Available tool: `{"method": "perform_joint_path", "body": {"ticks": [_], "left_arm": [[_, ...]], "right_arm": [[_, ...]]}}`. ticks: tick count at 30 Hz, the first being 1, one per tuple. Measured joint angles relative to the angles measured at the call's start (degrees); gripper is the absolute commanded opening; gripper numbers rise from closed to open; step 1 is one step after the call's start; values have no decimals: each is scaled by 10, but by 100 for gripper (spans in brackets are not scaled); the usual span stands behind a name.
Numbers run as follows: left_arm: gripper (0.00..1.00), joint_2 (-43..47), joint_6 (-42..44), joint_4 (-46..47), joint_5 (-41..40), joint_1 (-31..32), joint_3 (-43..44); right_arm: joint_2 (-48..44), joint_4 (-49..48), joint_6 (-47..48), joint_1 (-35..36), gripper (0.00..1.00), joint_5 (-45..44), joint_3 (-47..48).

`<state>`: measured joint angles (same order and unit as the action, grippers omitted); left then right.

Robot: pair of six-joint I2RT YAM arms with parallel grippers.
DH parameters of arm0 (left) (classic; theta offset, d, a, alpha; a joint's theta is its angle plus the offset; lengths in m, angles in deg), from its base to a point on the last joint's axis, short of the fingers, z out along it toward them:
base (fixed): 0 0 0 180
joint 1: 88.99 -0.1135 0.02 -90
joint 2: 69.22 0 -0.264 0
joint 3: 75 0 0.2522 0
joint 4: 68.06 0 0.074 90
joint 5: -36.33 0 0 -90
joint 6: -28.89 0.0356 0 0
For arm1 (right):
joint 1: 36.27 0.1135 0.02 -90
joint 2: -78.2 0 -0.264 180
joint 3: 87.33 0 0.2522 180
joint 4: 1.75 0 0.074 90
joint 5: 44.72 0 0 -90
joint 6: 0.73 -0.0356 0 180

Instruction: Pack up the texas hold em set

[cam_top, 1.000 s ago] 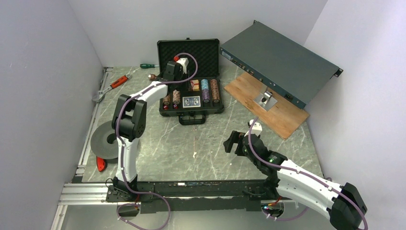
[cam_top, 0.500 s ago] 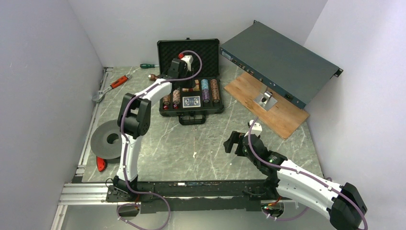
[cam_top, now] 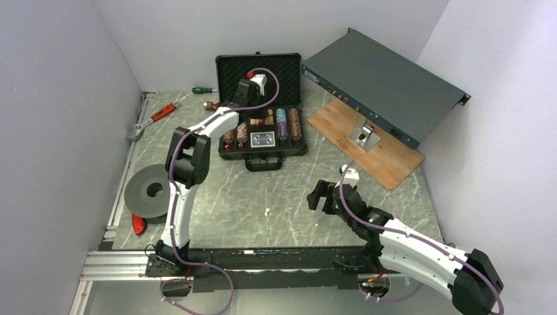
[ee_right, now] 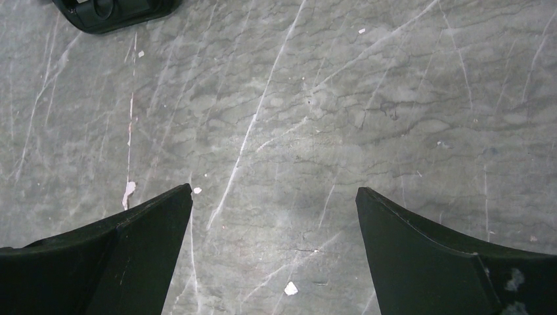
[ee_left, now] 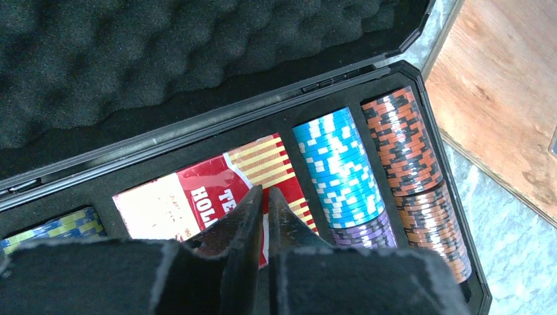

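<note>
The black case (cam_top: 226, 153) lies open at the back of the table, its egg-crate foam lid (cam_top: 259, 69) upright. Inside are striped chip stacks (cam_top: 288, 124), a blue card deck (cam_top: 262, 138) and a red card deck (ee_left: 197, 197). In the left wrist view I see blue (ee_left: 335, 164), orange-black (ee_left: 402, 139) and purple (ee_left: 369, 230) chip stacks. My left gripper (ee_left: 264, 191) is shut and empty, hovering just over the red deck (cam_top: 267, 117). My right gripper (ee_right: 274, 193) is open and empty above bare table, in front of the case handle (ee_right: 111, 13). Small red dice show in the case.
A long grey-green rack box (cam_top: 381, 82) leans on a wooden board (cam_top: 368, 141) at the back right. A screwdriver (cam_top: 203, 90), a wrench (cam_top: 152, 118), a grey disc (cam_top: 150, 190) and a red tool (cam_top: 138, 225) lie at the left.
My left arm has moved slightly right along the case. The right arm has not moved.
</note>
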<state>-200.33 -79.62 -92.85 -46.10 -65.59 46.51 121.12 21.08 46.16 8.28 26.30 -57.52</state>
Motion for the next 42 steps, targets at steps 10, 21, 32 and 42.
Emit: {"method": "perform_joint_path", "body": {"ticks": [10,21,32,42], "left_arm": [[0,0,-29,13,-27,8,-9],[0,13,-70,23,-92,31,-41],[0,63,-96,86,-105,48,-137],[30,135,-64,67,-93,59,-219]], "right_arm": [[6,-1,0,0,99,0,-1],[6,-1,0,0,99,0,-1],[8,-1,0,0,99,7,-1],[5,0,0,0,99,13,-1]]}}
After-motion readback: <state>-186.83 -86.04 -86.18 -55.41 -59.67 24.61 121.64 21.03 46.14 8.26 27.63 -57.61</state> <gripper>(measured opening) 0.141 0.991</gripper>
